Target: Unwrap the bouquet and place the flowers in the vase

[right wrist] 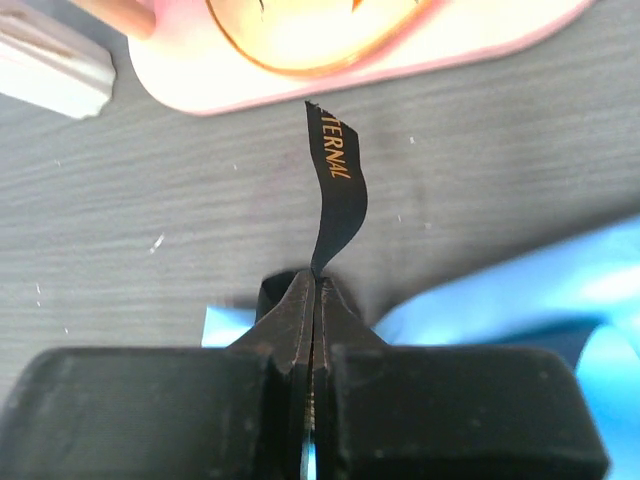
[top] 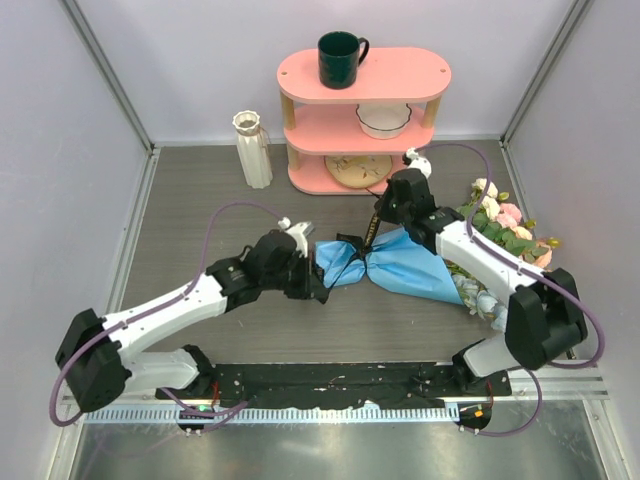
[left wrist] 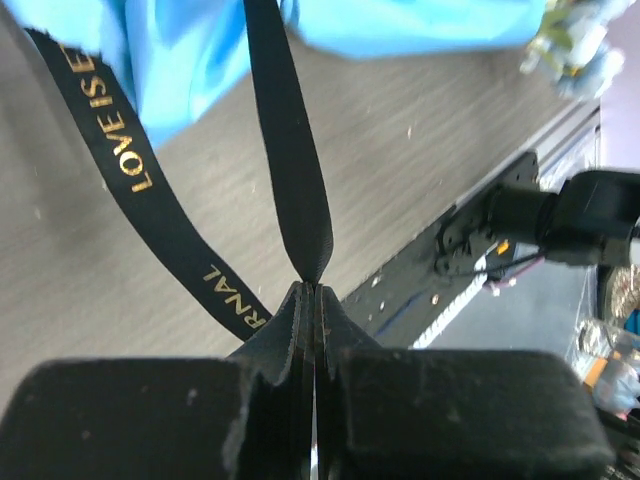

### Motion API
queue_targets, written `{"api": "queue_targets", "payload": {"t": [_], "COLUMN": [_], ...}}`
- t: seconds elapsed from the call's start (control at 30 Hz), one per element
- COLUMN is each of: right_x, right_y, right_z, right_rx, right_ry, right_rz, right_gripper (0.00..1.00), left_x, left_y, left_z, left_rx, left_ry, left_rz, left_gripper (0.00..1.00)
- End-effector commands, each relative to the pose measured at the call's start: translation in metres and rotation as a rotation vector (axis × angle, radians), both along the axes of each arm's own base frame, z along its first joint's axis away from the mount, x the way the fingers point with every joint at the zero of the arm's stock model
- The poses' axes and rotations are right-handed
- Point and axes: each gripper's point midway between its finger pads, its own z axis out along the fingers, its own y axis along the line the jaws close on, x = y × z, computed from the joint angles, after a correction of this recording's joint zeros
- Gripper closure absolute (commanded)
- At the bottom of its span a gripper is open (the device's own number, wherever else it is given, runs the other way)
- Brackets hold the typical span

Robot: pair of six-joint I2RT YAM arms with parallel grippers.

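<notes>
- The table (top: 200,200) is dark grey with a wood grain. Pale walls (top: 60,110) close it in on three sides, and a black rail (top: 330,380) runs along the near edge by the arm bases.
- A pink three-tier shelf (top: 425,75) stands at the back. A dark green mug (top: 340,60) sits on its top tier, a white bowl (top: 383,120) on the middle tier and a round patterned mat (top: 358,167) on the bottom one.
- The vase (top: 254,150) stands upright on the table, just left of the shelf.
- The bouquet (top: 420,270) lies in its blue paper at mid-table. The flowers (top: 505,225) point right, beside the right arm.
- The left gripper (left wrist: 313,290) is clamped on a loop of the black ribbon (left wrist: 290,150), which bears gold lettering.
- The right gripper (right wrist: 313,278) pinches a ribbon end, and the free tip stands up towards the shelf.
</notes>
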Motion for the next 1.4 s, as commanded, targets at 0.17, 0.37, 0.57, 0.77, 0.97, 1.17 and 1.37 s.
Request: {"api": "queue_targets", "payload": {"t": [0.17, 0.37, 0.57, 0.77, 0.97, 1.17, 1.37], "right_x": [0.068, 0.075, 0.026, 0.001, 0.033, 0.083, 0.12], "right_y": [-0.006, -0.011, -0.024, -0.051, -0.045, -0.045, -0.077], "right_z": [0.04, 0.049, 0.039, 0.054, 0.08, 0.116, 0.14], "right_rx": [0.01, -0.048, -0.059, -0.098, -0.04, 0.039, 0.07], "right_ry": [-0.118, -0.114, -0.087, -0.125, -0.179, -0.254, -0.329], "right_rz": [-0.025, -0.004, 0.034, -0.03, -0.026, -0.084, -0.233], "right_gripper": [0.99, 0.99, 0.99, 0.99, 0.99, 0.99, 0.99], "left_x": [-0.054, -0.048, 0.013, 0.073, 0.062, 0.004, -0.033], "left_y": [0.048, 0.069, 0.056, 0.071, 0.124, 0.151, 0.157], "left_z": [-0.017, -0.009, 0.023, 0.067, 0.096, 0.125, 0.125], "left_rx": [-0.082, -0.079, 0.072, 0.064, -0.005, -0.106, -0.164], "left_ry": [0.108, 0.049, -0.104, -0.19, -0.307, -0.374, -0.321], "left_rz": [0.111, 0.208, 0.281, 0.465, 0.588, 0.477, 0.403], "left_gripper": [1.0, 1.0, 1.0, 1.0, 1.0, 1.0, 1.0]}}
